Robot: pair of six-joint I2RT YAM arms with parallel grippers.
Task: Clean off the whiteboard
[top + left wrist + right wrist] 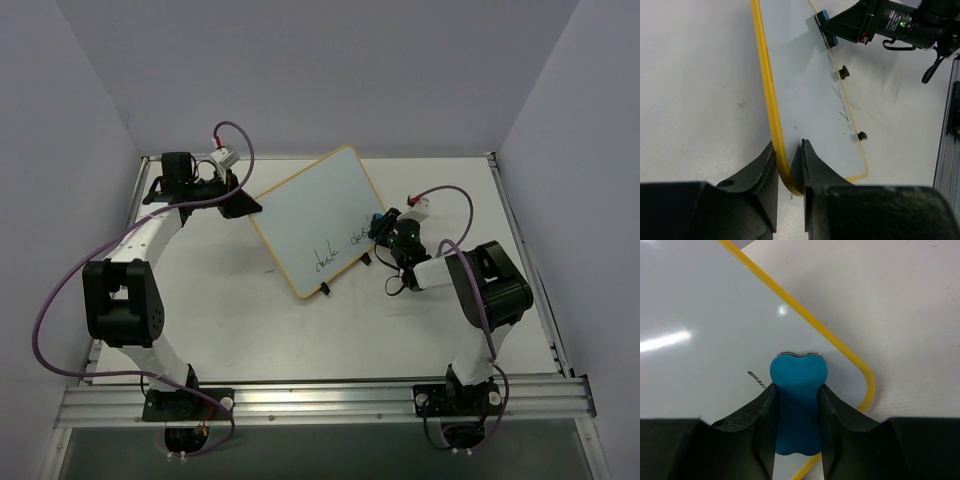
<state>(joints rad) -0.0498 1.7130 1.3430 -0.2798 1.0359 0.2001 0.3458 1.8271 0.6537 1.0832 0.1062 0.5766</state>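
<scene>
The whiteboard (315, 215), white with a yellow frame and two black clip feet, stands tilted on the table with black handwriting (340, 248) near its lower edge. My left gripper (240, 200) is shut on the board's left corner, its jaws clamping the yellow frame (785, 170). My right gripper (381, 226) is shut on a blue bone-shaped eraser (798, 390), whose end presses on the board face near its right rounded corner (867, 377). A short black stroke (756, 378) lies just left of the eraser. The eraser also shows in the left wrist view (826, 25).
The white table (300, 330) has a metal rail (320, 400) along its near edge and grey walls on three sides. Purple cables (60, 290) loop off both arms. The right arm's body (490, 285) stands right of the board.
</scene>
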